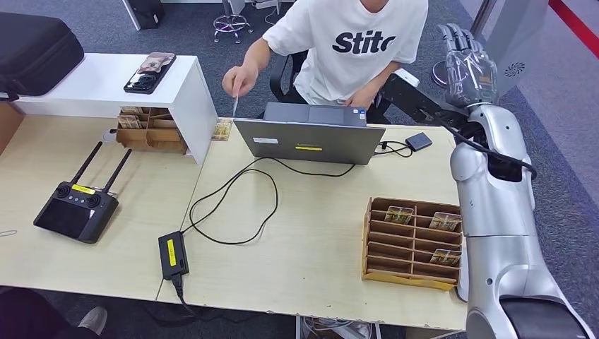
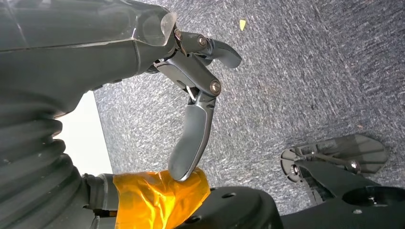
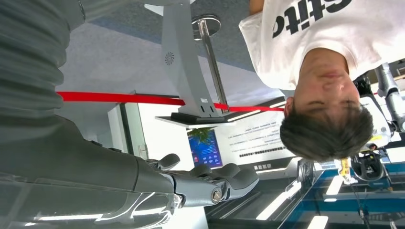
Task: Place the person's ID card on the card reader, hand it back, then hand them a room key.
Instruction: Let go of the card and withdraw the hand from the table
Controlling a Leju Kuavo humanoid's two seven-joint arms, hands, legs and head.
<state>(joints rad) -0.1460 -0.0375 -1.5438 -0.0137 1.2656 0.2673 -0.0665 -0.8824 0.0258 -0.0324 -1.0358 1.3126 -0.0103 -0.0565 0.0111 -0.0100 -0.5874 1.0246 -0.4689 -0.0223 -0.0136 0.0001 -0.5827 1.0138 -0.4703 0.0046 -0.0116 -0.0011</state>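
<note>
Pale wood table [image 1: 304, 233] over grey carpet, seen from the head view. A person in a white printed T-shirt [image 1: 353, 42] sits at 12 o'clock behind an open grey laptop [image 1: 311, 138] and holds out a thin ID card [image 1: 234, 106], edge-on, small and pale; its face cannot be read. The right robot hand [image 1: 467, 60] is raised at 2 o'clock beside the person, fingers apart and pointing up, grasping nothing. A white raised shelf [image 1: 106, 85] at 10 o'clock carries a phone [image 1: 150, 72]. Under its edge sits a wooden compartment box [image 1: 150, 131]. A second wooden card rack [image 1: 413, 244] at 4 o'clock holds a few cards, probably the room keys. A black two-antenna controller [image 1: 78, 208] lies at 8 o'clock, and a black power brick [image 1: 173, 254] at 8 o'clock. I cannot tell which item is the card reader.

Left wrist view: the left robot hand [image 2: 193, 109] hangs over carpet, fingers loosely extended, holding nothing.

Right wrist view: the right robot hand's fingers [image 3: 224, 179] look released and empty, with the person beyond them.

Judgement: first step, card not yet received. Next move calls for bringing the right robot hand down and toward 11 o'clock to the offered card, then pinching its thin edge.
</note>
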